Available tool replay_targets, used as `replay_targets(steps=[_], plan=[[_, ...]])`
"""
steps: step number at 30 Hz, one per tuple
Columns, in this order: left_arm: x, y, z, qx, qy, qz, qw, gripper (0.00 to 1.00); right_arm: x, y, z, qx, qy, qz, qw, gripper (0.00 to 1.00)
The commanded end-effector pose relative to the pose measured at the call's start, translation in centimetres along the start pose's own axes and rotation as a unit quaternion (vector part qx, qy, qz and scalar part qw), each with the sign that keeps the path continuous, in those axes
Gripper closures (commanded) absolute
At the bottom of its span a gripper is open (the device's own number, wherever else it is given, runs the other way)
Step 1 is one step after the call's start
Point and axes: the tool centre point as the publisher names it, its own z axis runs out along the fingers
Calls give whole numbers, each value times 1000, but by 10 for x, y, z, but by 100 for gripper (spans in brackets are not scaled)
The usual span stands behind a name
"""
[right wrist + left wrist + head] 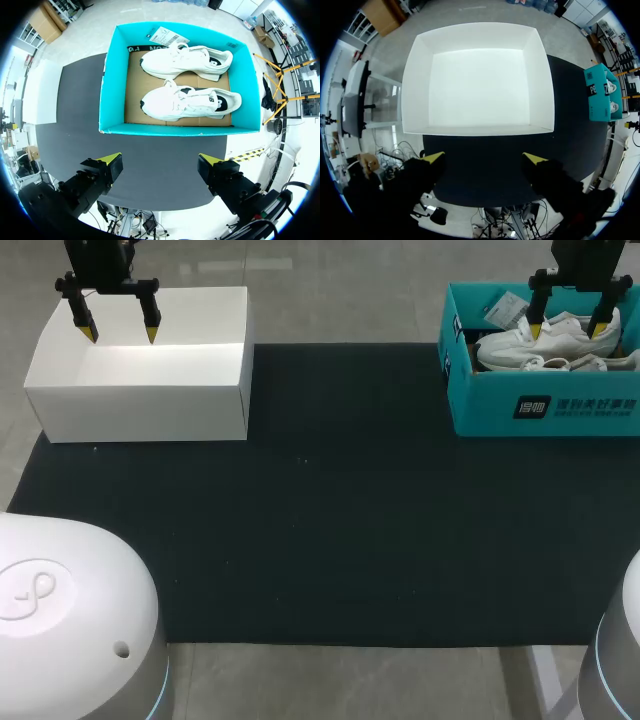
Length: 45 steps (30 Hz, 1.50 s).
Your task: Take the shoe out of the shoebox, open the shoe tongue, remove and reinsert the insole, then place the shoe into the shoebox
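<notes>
The teal shoebox (540, 405) stands on the far right corner of the black mat (320, 540) that covers the tabletop, lid off. That leaves both white sneakers (187, 57) open to a reach from above. They lie side by side on their flanks, on the brown cardboard floor, with a paper tag (167, 35) at the box's far wall.

The right hand (567, 330) hangs above that same corner of the mat, over the shoebox. Its fingers are spread wide and grip nothing, which looks like a stance for coming down on one sneaker.

The left hand (120, 335) hangs above the mat's far left corner, over an open white box (140, 400). It is equally wide open and holds nothing, probably parked clear of the work. No shoe is out yet, so the task is at its first step.
</notes>
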Motion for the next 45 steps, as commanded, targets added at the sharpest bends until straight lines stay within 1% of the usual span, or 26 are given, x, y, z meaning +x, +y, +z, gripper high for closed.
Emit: replay_targets(steps=[1,29,34,38,40,43,45], plan=[[0,0,0,0,0,0,1000,0,0,0,0,0,0,0,1000,0],[0,0,0,0,0,0,1000,0,0,0,0,0,0,0,1000,0],[0,0,0,0,0,0,1000,0,-27,13,5,-5,-12,34,999,0],[0,0,0,0,0,0,1000,0,-47,26,11,-14,-21,46,999,0],[0,0,0,0,0,0,1000,0,-60,31,15,-20,-19,52,998,0],[0,0,0,0,0,0,1000,0,-85,40,27,-27,-20,66,997,0],[0,0,0,0,0,0,1000,0,-101,45,37,-30,-32,70,997,0]])
